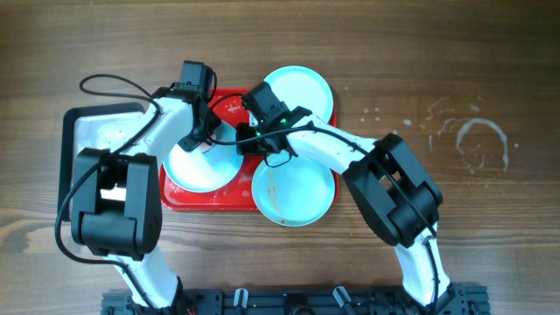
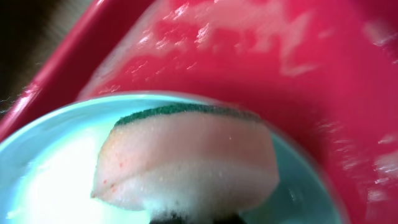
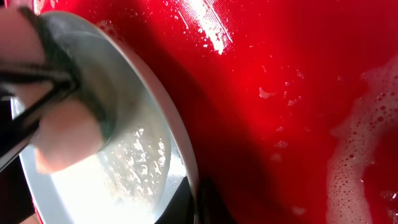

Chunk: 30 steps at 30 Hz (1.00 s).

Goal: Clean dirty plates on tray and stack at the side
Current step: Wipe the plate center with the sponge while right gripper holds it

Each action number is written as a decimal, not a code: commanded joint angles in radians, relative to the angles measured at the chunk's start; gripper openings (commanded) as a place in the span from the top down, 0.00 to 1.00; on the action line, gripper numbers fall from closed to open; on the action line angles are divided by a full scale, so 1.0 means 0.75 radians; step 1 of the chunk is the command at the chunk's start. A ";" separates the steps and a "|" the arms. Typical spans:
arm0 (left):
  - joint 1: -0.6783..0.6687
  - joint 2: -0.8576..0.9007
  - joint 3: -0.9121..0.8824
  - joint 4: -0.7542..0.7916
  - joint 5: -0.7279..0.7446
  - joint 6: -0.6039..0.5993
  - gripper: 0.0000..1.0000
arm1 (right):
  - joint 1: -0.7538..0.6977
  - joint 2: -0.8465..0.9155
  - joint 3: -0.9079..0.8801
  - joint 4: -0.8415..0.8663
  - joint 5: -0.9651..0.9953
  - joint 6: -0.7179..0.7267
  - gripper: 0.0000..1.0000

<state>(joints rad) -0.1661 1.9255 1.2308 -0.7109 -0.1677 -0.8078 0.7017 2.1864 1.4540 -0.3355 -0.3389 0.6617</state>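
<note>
- Three plates sit on or over the tray, which lies mid-worktop.
- You have the soapy plate inside the tray's left half, with white suds across its face.
- Your far plate sits at the tray's far right corner and overhangs the rim there.
- Your near plate sits at the tray's near right corner, overhangs the near rim, and shows a thin brownish streak.
- Your left fingers are clamped on a sponge. It is pale, with a green scouring face, and it presses onto the soapy plate.
- Your right fingers are closed on that plate's rim, on the side toward the tray's middle.
- Foam and wet streaks lie on the tray floor beside the soapy plate.
- You also have a black-rimmed tray with a white inside just beside the tray's left end.
- Faint water rings mark the worktop well to the tray's right.
</note>
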 commanded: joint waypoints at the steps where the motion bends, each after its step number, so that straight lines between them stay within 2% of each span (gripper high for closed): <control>1: 0.032 0.076 -0.030 -0.154 -0.012 0.141 0.96 | -0.008 0.042 -0.017 -0.014 0.020 0.004 0.96; 4: 0.067 0.076 -0.030 -0.187 0.130 0.408 0.96 | -0.008 0.042 -0.017 -0.007 0.020 0.004 0.96; 7: 0.121 0.076 -0.030 -0.234 0.179 0.519 0.96 | -0.008 0.042 -0.017 -0.008 0.010 0.001 0.96; 11: 0.205 0.076 -0.029 -0.286 0.177 0.616 0.96 | -0.008 0.042 -0.017 -0.009 0.005 -0.001 0.96; 16: 0.335 0.076 -0.014 -0.228 0.182 0.618 0.96 | -0.008 0.042 -0.018 -0.008 0.005 0.000 0.96; 21: 0.281 0.049 0.184 -0.303 0.459 0.781 0.96 | -0.008 0.042 -0.017 -0.007 0.005 0.000 0.96; 24: 0.185 -0.007 0.310 -0.305 0.625 0.972 0.96 | -0.008 0.042 -0.017 -0.008 0.005 -0.001 0.96; 27: 0.116 -0.031 0.324 -0.307 0.606 1.069 0.96 | -0.008 0.042 -0.017 -0.006 0.005 -0.001 0.96; 30: 0.084 -0.008 0.274 -0.309 0.490 1.044 0.96 | -0.008 0.042 -0.017 -0.004 0.005 -0.001 0.96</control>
<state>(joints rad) -0.0944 1.9266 1.4601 -0.9447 0.2447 -0.0719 0.7033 2.1887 1.4540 -0.3317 -0.3553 0.6575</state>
